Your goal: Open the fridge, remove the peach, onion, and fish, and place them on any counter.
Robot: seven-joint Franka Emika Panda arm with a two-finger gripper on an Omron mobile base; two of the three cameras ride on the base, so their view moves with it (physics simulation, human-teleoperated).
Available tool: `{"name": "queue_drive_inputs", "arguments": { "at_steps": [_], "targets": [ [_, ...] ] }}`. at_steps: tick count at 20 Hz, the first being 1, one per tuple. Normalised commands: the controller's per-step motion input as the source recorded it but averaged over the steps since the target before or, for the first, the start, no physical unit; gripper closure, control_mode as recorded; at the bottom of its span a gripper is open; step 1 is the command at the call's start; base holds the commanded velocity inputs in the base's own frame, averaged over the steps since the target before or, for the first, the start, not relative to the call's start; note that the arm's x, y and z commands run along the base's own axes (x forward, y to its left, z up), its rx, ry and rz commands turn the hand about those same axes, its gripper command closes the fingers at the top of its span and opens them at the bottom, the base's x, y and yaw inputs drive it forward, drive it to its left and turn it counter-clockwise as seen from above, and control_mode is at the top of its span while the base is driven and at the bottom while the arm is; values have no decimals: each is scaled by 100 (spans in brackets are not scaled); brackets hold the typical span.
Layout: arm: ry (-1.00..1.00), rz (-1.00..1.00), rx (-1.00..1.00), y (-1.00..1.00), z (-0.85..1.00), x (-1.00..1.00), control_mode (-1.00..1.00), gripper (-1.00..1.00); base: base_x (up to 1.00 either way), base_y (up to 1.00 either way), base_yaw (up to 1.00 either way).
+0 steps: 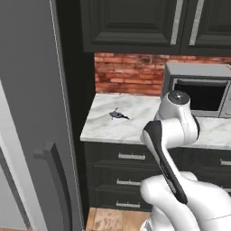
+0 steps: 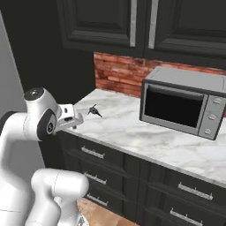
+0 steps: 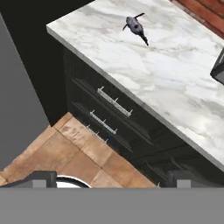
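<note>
Fish [image 1: 118, 115] lying on marbled table [image 1: 135, 126], centre-left of left base frame, near table's left end, apart from microwave [image 2: 183, 106] at right. Fridge [image 1: 31, 113] filling left side, dark handle [image 1: 56, 180] lower left. Jaws [image 2: 76, 118] wide, holding nothing, pulled back off table edge at left of right base frame. Drawer handles [image 3: 114, 101] below slab in hand frame. Peach, onion nowhere visible. Risks: arm swinging toward fridge clipping door or table edge; fish midway between front edge and wall, could be bumped by a low sweep.
</note>
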Motion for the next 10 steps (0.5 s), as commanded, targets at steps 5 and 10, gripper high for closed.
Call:
{"name": "queue_drive_inputs", "arguments": {
  "at_steps": [5, 10],
  "targets": [
    [0, 0, 0, 0, 0, 0, 100, -100, -100, 10, 0],
    [0, 0, 0, 0, 0, 0, 100, -100, -100, 97, -7]
  ]
}}
